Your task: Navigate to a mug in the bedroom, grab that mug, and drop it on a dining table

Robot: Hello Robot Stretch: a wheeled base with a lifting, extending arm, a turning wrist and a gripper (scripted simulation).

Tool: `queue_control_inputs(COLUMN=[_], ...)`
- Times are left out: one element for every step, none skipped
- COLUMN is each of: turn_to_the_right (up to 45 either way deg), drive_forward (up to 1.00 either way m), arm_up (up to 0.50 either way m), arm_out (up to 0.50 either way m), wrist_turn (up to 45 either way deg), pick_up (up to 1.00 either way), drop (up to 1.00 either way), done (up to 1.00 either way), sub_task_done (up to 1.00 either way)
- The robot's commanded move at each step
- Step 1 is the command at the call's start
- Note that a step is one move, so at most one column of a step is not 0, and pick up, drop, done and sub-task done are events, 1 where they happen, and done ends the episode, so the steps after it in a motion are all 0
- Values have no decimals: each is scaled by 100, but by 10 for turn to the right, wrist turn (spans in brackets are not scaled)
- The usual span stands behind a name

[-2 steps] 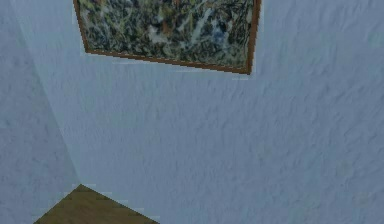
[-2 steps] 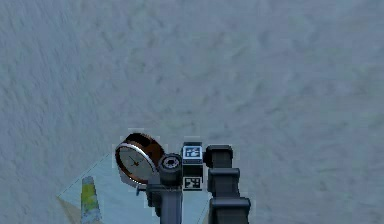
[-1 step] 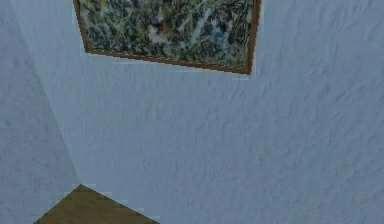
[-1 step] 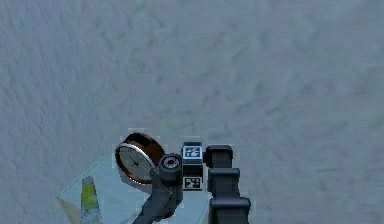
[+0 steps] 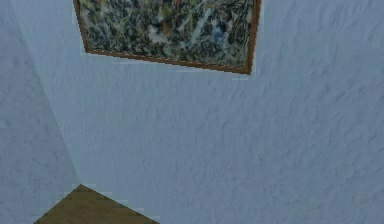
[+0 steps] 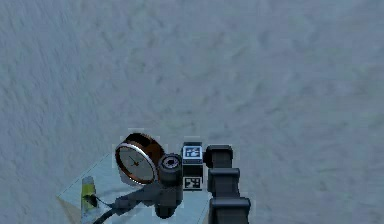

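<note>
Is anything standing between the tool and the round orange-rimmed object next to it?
Nothing visible does. In the arm side view the tool shows close to the right of the round orange-rimmed object, which rests on the pale surface. The small yellow-and-dark thing sits farther left. Whether tool and object touch cannot be told.

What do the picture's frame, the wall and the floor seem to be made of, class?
Picture: its thin brown frame looks like wood, possibly stained. Wall: probably painted plaster, going by its pale blue, rough, stippled matte surface. Floor: likely wood, brown with a faint grain.
</note>
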Motion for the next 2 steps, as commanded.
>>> queue_control_inputs(turn_to_the_right=[0,0], drive_forward=[0,0], arm_up=[0,0], arm_out=[0,0], wrist_turn=[450,270], pick_up=[0,0], drop=[0,0], done=[0,0], sub_task_done=[0,0])
